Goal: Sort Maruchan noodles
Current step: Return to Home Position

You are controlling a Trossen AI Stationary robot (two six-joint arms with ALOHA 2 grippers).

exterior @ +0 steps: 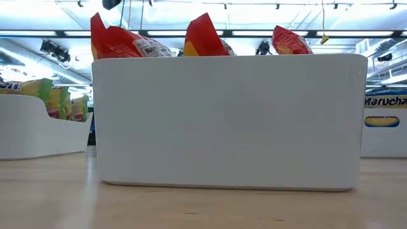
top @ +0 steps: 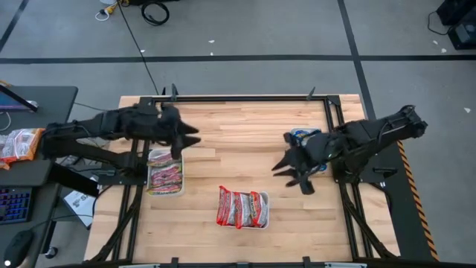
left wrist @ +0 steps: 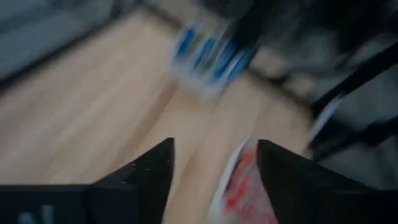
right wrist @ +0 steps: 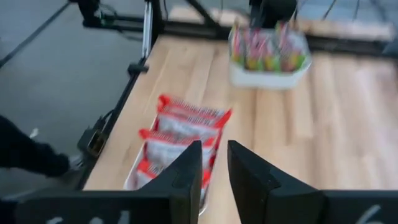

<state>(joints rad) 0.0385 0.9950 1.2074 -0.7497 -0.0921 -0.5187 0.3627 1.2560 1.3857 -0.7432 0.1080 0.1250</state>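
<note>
Three white trays hold the Maruchan packets. The red-and-silver ones (top: 242,208) stand in the tray near the table's near edge, also seen in the low view (exterior: 203,35) and the right wrist view (right wrist: 180,140). The yellow-orange-green ones (top: 165,173) (right wrist: 267,53) sit in the left tray. The blue ones (top: 303,136) (left wrist: 208,56) are in the right tray, mostly hidden under my right arm. My left gripper (top: 195,139) (left wrist: 214,155) hovers open beyond the left tray. My right gripper (top: 288,175) (right wrist: 215,162) hangs narrowly open beside the blue tray, holding nothing.
Bare wooden tabletop (top: 245,141) lies between the three trays. A black frame (top: 245,97) runs along the far edge and the sides. A desk with a keyboard and a snack bag (top: 21,145) stands off the table's left side.
</note>
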